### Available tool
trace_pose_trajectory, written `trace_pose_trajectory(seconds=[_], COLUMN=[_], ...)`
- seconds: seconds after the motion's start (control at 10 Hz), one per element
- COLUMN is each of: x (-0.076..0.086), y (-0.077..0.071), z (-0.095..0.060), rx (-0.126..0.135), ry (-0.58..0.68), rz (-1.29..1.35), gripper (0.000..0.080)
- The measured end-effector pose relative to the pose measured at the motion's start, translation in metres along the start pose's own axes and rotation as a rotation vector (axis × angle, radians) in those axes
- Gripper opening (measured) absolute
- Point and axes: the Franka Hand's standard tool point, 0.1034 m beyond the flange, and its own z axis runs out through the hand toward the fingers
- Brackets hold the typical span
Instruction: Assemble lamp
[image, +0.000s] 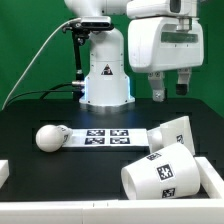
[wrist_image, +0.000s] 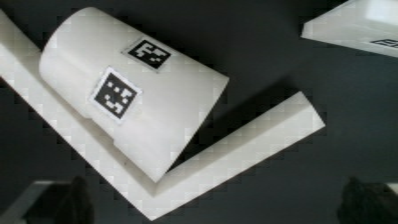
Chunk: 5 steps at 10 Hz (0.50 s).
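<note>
— Gripper?
— Up over the table at the exterior view's right, jaws spread wide, gripping nothing.
— Lamp parts?
— Shade lying on its side against a white corner rail. Base just behind. Bulb at the far end of the marker board.
— Writing?
— Black-and-white square tags on shade and base. Dark mark on the pedestal, too small to read.
</note>
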Motion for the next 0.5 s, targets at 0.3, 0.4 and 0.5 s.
trace_pose_trajectory(seconds=[0.3, 0.4, 0.5], x=[-0.0001, -0.0003, -0.0006], y=[0.0000, -0.0002, -0.0002], z=[0.0000, 0.0006, 0.0009], rx=[0.000, 0.001, 0.001], ry=[0.000, -0.001, -0.002], rz=[0.000, -0.001, -0.001], gripper=[0.0700, 0.0700, 0.0700])
